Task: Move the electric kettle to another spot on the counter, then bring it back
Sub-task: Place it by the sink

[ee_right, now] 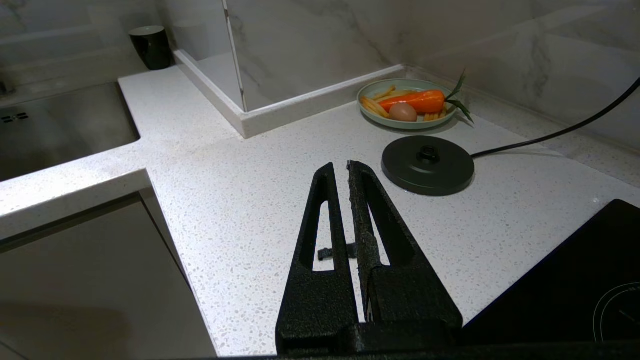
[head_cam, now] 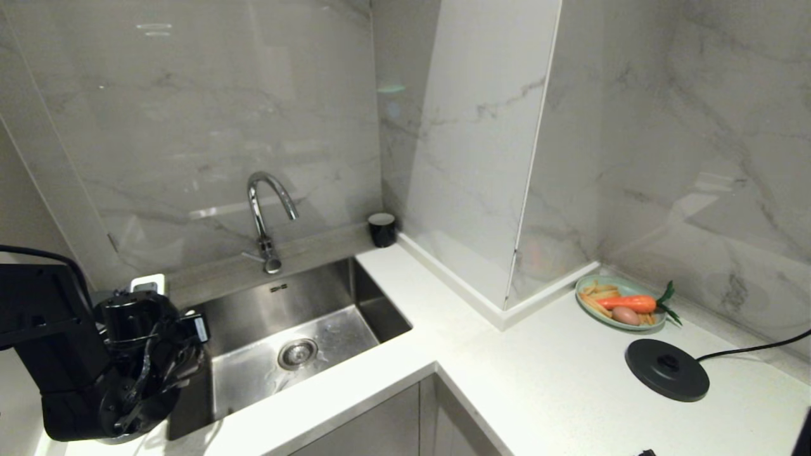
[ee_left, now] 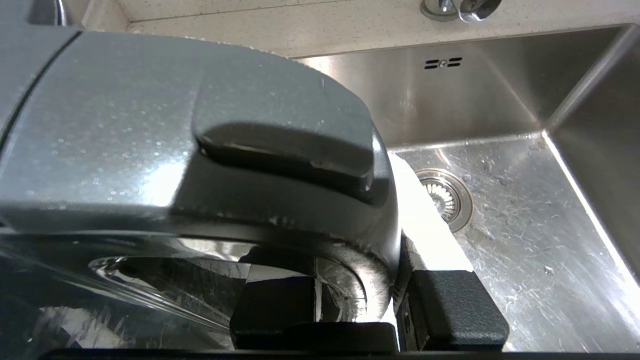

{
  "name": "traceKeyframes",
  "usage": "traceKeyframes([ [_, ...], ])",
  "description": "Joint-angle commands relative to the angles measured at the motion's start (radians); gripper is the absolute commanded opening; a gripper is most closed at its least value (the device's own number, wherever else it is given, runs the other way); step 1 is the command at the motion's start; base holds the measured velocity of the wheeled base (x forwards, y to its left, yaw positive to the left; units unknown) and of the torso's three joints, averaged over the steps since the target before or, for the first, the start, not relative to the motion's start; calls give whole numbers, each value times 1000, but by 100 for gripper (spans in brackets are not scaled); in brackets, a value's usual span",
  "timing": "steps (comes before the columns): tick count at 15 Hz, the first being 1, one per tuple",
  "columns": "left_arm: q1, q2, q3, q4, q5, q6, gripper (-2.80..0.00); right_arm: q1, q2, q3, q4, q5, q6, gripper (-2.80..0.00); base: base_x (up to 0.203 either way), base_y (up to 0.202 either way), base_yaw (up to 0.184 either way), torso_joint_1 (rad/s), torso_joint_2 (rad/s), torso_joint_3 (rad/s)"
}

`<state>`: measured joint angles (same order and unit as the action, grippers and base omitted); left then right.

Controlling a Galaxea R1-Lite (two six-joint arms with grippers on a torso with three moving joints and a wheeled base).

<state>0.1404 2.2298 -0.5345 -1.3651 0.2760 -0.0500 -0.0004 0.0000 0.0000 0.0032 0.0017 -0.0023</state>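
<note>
**Figure: left arm gripping the kettle beside the sink, head view as reference.**

- **Position.** The electric kettle (head_cam: 44, 354) is at the 8 o'clock edge of the scene, on the side of the sink (head_cam: 374, 310) away from the counter's corner. Whether its foot rests on the counter (head_cam: 538, 380) or hangs clear cannot be told.
- **Left arm.** The left gripper (ee_left: 360, 320) has its fingers (ee_left: 450, 312) drawn narrow on either side of the kettle's loop handle, clamping it. The kettle body lies to the left of them, and its long axis appears close to upright.
- **Key relation.** The round power base (head_cam: 666, 369) lies well apart, toward 3 o'clock from the kettle. The sink and the counter's inner corner lie between them.
- **Right arm.** The right gripper (ee_right: 345, 170) is the nearer to the base, which sits at its 1 o'clock. Its fingers are almost together and hold nothing.
- **Materials.**
  - Kettle: glossy, mirror-dark wall, with a matte grey-black handle and lid tab flecked with droplets.
  - Sink: brushed steel, wet.
  - Counter: white speckled stone.
  - Base: flat matte black disc with a central stud and cord.
</note>
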Motion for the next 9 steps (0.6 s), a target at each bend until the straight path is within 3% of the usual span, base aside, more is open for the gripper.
traceKeyframes([
  [1, 1, 7, -2, -6, 2, -1, -280, 0, 0, 0, 0, 1, -1, -280, 0, 0, 0, 0, 0, 0],
  [7, 1, 14, -4, -6, 3, -2, -280, 0, 0, 0, 0, 0, -1, -280, 0, 0, 0, 0, 0, 0],
  [8, 1, 11, -4, -6, 2, -2, 0, -1, 0, 0, 0, 0, -1, -280, 0, 0, 0, 0, 0, 0],
  [9, 0, 8, -2, -6, 2, -2, 0, 0, 0, 0, 0, 1, -2, -280, 0, 0, 0, 0, 0, 0],
])
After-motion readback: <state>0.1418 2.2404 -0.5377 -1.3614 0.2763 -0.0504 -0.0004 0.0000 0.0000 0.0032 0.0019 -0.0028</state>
